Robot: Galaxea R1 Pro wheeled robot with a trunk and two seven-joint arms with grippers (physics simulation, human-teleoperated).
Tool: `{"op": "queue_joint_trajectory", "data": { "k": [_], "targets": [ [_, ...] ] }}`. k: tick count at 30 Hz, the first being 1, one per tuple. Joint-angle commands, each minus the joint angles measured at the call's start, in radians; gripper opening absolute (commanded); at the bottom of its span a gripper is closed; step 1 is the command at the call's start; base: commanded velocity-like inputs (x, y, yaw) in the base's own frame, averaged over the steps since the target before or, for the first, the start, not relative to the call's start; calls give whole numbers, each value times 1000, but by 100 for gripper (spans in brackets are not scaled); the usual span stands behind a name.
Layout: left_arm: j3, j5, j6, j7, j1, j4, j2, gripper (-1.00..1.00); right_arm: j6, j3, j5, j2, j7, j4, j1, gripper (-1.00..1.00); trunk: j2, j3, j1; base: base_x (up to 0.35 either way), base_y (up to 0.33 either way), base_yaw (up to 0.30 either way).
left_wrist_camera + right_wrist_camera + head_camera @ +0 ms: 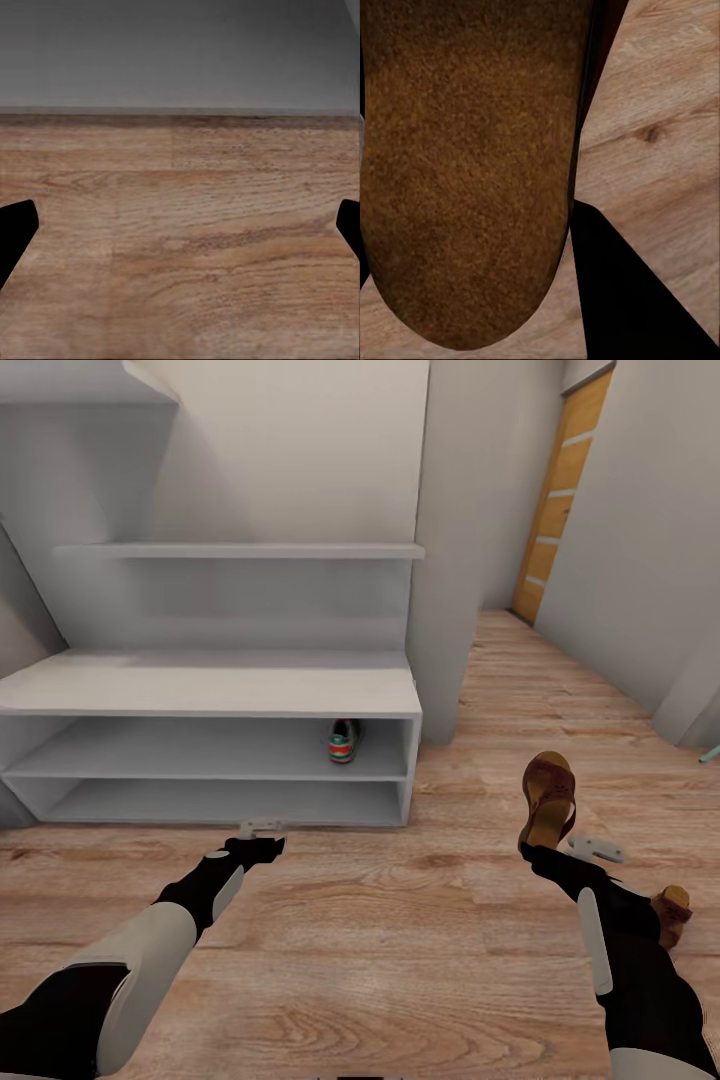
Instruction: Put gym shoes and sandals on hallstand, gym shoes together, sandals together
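Note:
The pale grey hallstand (210,685) stands at left. One gym shoe (343,742) sits at the right end of its upper open shelf, heel outward. My right gripper (553,846) is shut on a brown sandal (549,792), holding it up off the corridor floor (400,940). The right wrist view shows that sandal's footbed (465,172) close up beside a dark finger (619,300). A second sandal (673,913) lies on the floor, partly hidden behind my right arm. My left gripper (262,828) hangs open over the floor just before the hallstand's base, fingers (15,232) wide apart.
A white wall pillar (450,560) stands right of the hallstand. Beyond it the corridor runs to an orange wooden door (560,490). A grey wall (650,560) bounds the right side, with a small teal object (708,755) at its foot. Floating shelves (240,550) rise above the bench.

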Motion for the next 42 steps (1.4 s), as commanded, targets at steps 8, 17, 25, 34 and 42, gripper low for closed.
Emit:
{"op": "queue_joint_trajectory", "data": {
  "k": [8, 17, 25, 34, 42],
  "targets": [
    [2, -1, 7, -4, 0, -2, 1, 100, 6, -1, -10, 0, -4, -2, -1, -100, 0, -1, 0, -137, 317, 0],
    [2, -1, 7, -4, 0, -2, 1, 100, 6, -1, -10, 0, -4, -2, -1, -100, 0, -1, 0, -78, 332, 0],
    [2, -2, 6, -5, 0, -2, 0, 100, 6, -1, -10, 0, -4, -2, -1, -100, 0, -1, 0, -4, 347, 0],
    [2, -2, 6, -6, 0, -2, 1, 100, 6, -1, -10, 0, -4, -2, -1, -100, 0, -1, 0, 0, 349, 0],
    [2, -1, 6, -6, 0, -2, 1, 100, 6, -1, -10, 0, -4, -2, -1, -100, 0, -1, 0, 0, 349, 0]
  ]
}}
